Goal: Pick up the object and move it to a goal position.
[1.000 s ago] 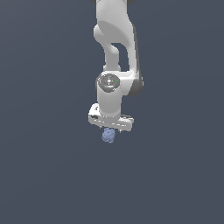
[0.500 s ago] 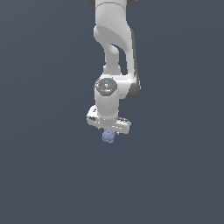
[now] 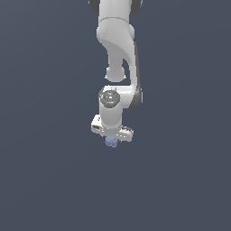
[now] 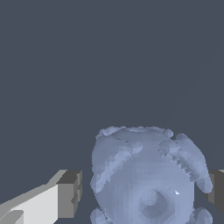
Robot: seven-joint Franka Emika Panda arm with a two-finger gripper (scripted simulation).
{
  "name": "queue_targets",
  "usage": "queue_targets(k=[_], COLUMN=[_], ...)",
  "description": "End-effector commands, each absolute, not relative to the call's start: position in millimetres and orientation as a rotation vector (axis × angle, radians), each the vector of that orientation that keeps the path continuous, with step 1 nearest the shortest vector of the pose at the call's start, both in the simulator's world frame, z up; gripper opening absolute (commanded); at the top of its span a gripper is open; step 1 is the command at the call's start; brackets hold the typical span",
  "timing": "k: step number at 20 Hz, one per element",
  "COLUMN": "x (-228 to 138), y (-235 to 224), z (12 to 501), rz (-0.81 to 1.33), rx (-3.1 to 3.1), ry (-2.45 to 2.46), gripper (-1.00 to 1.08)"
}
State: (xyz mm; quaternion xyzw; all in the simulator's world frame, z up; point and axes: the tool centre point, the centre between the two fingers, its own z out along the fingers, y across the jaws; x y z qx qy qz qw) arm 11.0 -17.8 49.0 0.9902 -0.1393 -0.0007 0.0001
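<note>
The object (image 3: 111, 142) is a small bumpy pale blue-lavender lump. It sits directly under the white hand in the exterior view. My gripper (image 3: 112, 138) points straight down over it, and the hand hides the top of the lump. In the wrist view the object (image 4: 148, 175) fills the space between my two grey fingertips (image 4: 70, 194). A narrow gap shows between one fingertip and the lump. The other fingertip sits at the frame's edge, right beside the lump, and I cannot tell if it touches. The gripper (image 4: 142, 197) stands around the object with its jaws slightly apart from it.
A plain dark grey-blue surface (image 3: 180, 180) lies all around. The white arm (image 3: 118, 40) rises above the hand to the top of the exterior view. No other objects show.
The wrist and hand have sunk a little lower toward the object. The object has stayed in place.
</note>
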Motion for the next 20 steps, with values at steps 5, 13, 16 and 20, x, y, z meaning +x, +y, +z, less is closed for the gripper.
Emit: queue_targets(k=[5, 13, 16, 20], x=[12.4, 12.4, 12.3, 9.2], y=[-18.0, -18.0, -17.7, -12.3], z=[39.5, 39.5, 40.1, 44.5], rz=[0.000, 0.000, 0.000, 0.000], rx=[3.111, 3.111, 3.111, 3.111], ry=[-0.440, -0.440, -0.440, -0.440], gripper=[-1.00, -1.00, -1.00, -1.00])
